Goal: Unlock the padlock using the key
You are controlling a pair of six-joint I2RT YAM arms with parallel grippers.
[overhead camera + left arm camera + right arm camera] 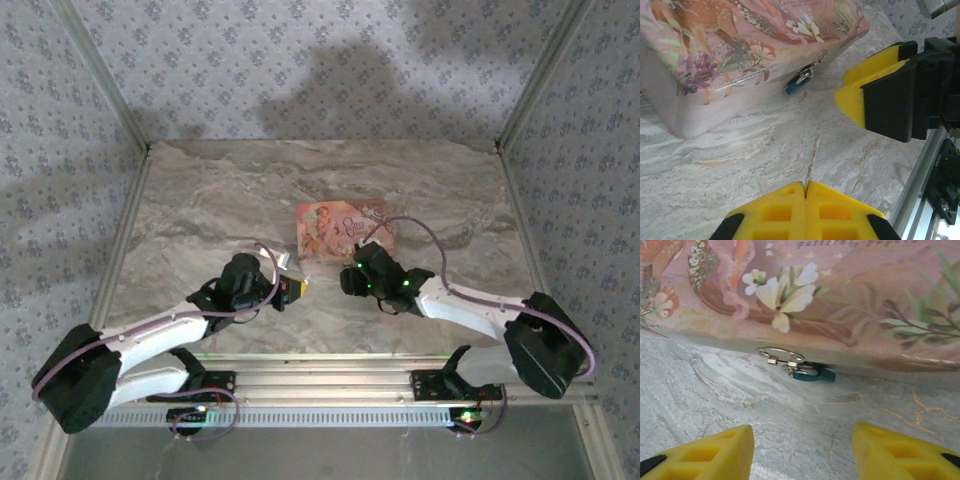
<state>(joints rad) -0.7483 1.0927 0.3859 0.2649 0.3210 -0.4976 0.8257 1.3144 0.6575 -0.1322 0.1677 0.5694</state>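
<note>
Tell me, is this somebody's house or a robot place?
Most likely a robot test booth, not a house: two arms bolted to a metal rail, a marble-look table, and patterned walls closing it in.

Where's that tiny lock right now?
In the right wrist view the padlock hangs from a clasp on the pink box's near side, at table level, ahead of the open right gripper.

Top camera looks down from above and behind the arm bases, taking in the whole table (200, 200). Left wrist camera rides low, close to the pink box (715, 50); right wrist camera faces its side even nearer, both catching the padlock (796, 86)
</note>
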